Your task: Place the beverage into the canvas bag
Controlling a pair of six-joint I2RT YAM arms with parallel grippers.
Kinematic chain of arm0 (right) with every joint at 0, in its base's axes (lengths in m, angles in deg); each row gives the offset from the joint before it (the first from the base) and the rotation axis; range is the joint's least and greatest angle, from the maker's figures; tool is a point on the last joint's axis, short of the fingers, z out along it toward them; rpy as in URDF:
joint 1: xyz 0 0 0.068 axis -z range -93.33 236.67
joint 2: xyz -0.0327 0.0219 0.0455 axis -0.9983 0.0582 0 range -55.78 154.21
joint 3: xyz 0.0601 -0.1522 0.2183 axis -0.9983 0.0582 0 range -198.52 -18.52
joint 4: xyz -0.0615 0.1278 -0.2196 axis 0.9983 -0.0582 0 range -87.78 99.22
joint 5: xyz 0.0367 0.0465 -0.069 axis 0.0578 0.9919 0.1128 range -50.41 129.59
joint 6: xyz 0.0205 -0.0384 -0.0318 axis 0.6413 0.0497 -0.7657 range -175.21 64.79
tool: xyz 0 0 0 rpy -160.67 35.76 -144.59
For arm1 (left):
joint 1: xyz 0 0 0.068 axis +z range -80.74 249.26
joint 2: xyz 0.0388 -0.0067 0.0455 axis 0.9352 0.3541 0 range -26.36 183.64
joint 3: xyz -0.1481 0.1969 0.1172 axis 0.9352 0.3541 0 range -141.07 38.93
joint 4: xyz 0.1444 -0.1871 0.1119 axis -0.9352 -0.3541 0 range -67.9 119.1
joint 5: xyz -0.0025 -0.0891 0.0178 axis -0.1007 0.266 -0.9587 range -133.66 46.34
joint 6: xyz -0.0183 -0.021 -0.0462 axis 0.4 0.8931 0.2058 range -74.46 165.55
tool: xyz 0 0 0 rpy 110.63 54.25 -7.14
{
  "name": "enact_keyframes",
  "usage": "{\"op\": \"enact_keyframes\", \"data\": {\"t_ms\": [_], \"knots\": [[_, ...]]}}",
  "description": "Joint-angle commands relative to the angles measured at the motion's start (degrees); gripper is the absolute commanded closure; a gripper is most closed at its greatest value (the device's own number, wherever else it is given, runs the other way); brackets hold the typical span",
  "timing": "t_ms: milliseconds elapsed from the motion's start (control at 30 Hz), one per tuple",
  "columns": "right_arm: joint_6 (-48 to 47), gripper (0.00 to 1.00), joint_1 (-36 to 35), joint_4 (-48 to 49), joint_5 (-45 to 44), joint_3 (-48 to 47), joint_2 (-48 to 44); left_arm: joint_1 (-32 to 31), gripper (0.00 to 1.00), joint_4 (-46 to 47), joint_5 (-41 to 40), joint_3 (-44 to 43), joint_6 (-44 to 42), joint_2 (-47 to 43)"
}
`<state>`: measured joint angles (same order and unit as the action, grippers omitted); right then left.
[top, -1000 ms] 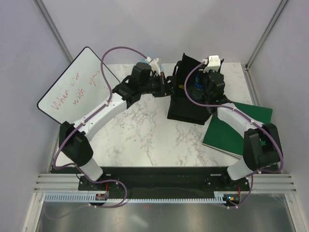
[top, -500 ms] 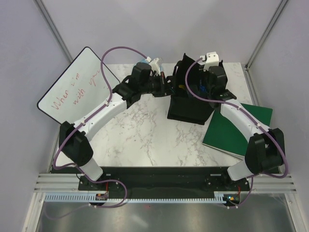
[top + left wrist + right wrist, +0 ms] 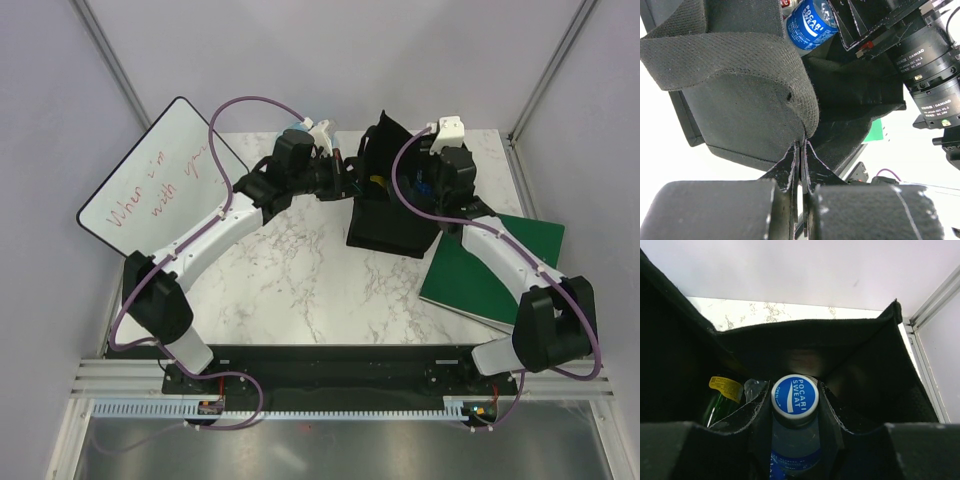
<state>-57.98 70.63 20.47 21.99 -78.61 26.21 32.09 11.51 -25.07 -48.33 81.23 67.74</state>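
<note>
The black canvas bag [image 3: 388,222] stands at the back middle of the table with its mouth open. My left gripper [image 3: 352,182] is shut on the bag's left rim; in the left wrist view its fingertips [image 3: 802,150] pinch the fabric edge [image 3: 765,85]. My right gripper [image 3: 422,184] is inside the bag's mouth, shut on a blue Pocari Sweat bottle [image 3: 795,396], which stands upright between its fingers [image 3: 752,415]. The bottle also shows in the left wrist view [image 3: 810,27]. A green bottle with a yellow label [image 3: 722,399] lies in the bag beside it.
A flat green book [image 3: 495,262] lies to the right of the bag, under my right arm. A whiteboard with red writing [image 3: 160,180] leans at the table's left edge. Frame posts rise at both back corners.
My right wrist has shifted a little to the right over the bag, still holding the bottle. The left arm and the bag have not moved.
</note>
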Motion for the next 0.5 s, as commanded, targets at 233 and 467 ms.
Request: {"op": "enact_keyframes", "data": {"t_ms": [233, 467], "knots": [[4.17, 0.47, -0.40, -13.24, 15.91, -7.22, 0.89, -0.36, 0.88, 3.26, 1.45, -2.56, -0.61, -1.91], [7.42, 0.41, -0.40, -15.46, 18.50, -7.93, -1.40, -0.45, 0.78, 3.35, 1.63, -2.39, -0.44, -1.91]]}}
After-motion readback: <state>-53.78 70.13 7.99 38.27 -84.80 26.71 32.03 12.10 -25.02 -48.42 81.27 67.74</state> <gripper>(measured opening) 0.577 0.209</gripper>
